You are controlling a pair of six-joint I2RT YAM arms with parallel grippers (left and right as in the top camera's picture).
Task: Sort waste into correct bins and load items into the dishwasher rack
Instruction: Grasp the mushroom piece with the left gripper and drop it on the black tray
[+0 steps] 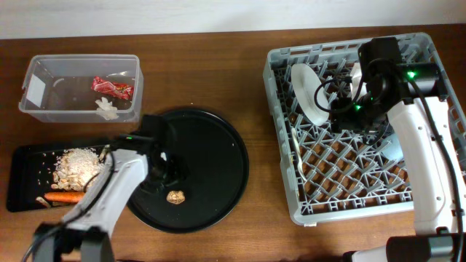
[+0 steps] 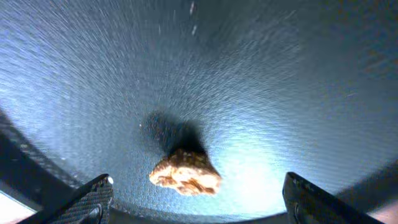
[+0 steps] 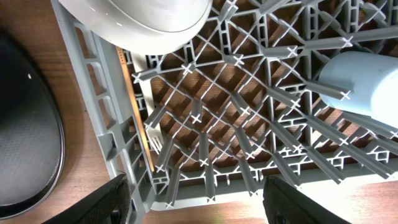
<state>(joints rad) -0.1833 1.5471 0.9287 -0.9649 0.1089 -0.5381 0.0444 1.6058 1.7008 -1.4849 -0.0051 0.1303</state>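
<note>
Brown lump of scrap [image 1: 175, 196] lies loose on the large round black tray [image 1: 211, 145], centre frame, between the left gripper's [image 1: 162, 177] wide-spread jaws. Upper left, the clear plastic tub [image 1: 44, 109] holds the red crinkled wrapper [image 1: 111, 86] and white crumpled tissue [image 1: 106, 108]. Lower left, the shallow black rectangular tray [image 1: 22, 156] has beige crumbs [image 1: 76, 166] and the orange carrot [image 1: 64, 196]. At right, the grey lattice rack [image 1: 280, 73] carries the white round plate [image 1: 312, 91] and light-blue cup [image 3: 357, 81], and the right gripper [image 3: 199, 190] hovers spread and empty. Only that lump looks left to bin.
</note>
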